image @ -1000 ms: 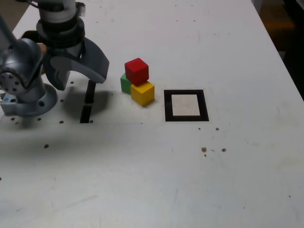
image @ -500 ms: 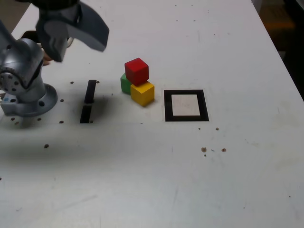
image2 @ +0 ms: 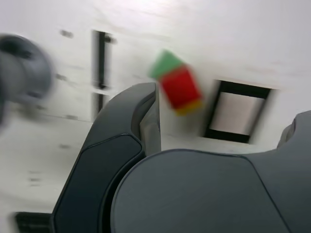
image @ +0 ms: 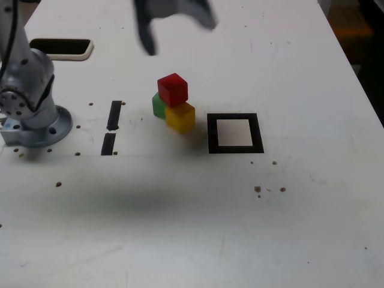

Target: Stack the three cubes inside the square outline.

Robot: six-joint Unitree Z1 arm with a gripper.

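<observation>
The jaws are standing wide apart, released and grasping nothing; in the exterior view they are hovering, blurred, above the desk (image: 312,210), beyond the cubes and apart from them. In the wrist view the cubes and the frame are showing in the space between the two jaws.

The red cube (image: 173,90) is sitting highest, and it seems to be resting across both the green cube (image: 158,106) and the yellow cube (image: 180,117), though blur is making the exact contact hard to judge. The green cube is lying on the desk toward the exterior view's left, partly hidden, and the yellow cube is lying nearer that camera. All three are standing outside the square outline (image: 258,133), which is lying flat just beside them on the exterior view's right, its white centre showing bare.

Two black bar marks (image: 114,114) are running end to end between the cubes and the grey round base (image: 45,132). Farther back, a black, pale-rimmed object (image: 62,48) is lying near the exterior view's upper left corner.
</observation>
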